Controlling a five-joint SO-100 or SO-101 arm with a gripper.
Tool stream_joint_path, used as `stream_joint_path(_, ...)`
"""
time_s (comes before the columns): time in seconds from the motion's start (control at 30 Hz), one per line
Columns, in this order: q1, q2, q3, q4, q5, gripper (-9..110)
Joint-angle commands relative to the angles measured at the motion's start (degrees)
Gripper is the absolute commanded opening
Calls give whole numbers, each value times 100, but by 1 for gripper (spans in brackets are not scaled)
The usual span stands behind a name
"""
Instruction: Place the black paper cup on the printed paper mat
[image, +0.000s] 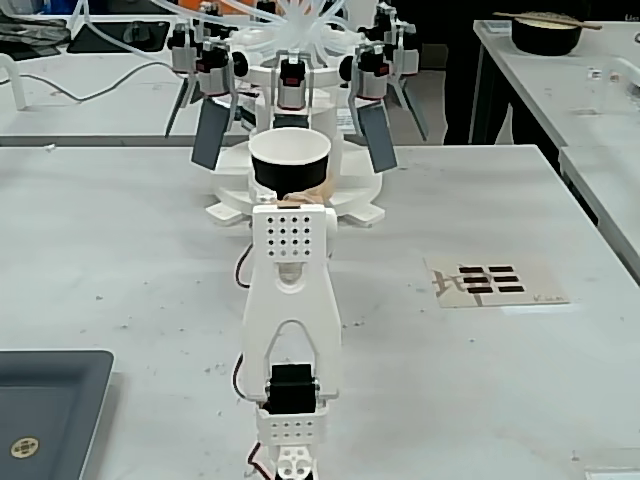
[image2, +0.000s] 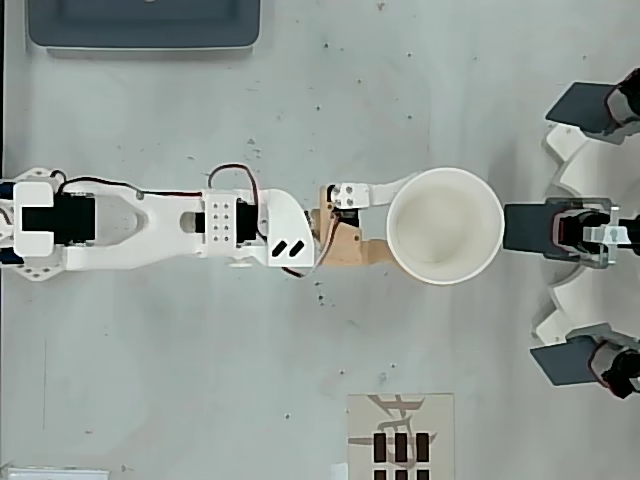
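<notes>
**Cup held at the gripper, mat off to the side: risks during transfer**

Nearest in the fixed view, the dark grey tray (image: 45, 400) lies at lower left, clear of the likely path. The printed paper mat (image: 495, 281) lies flat on the table (image: 120, 250), well apart from the arm (image: 290, 290), to its right. In the overhead view the gripper (image2: 400, 225) reaches the black paper cup (image2: 445, 226) from the left; one finger curves around the rim, and the fingers appear to hold the cup from both sides. Judged risks: a loose grip lets the cup tilt or slip during the swing toward the mat; excess pressure may crush the paper. The white fixture (image: 300, 80) with grey paddles (image: 378, 135) stands just beyond the cup and could catch it.
</notes>
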Motion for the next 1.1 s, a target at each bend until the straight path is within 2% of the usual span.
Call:
stream_joint_path(0.0, 237, 105, -105, -404, -158, 11)
stream_joint_path(1.07, 246, 615, 299, -387, -167, 11)
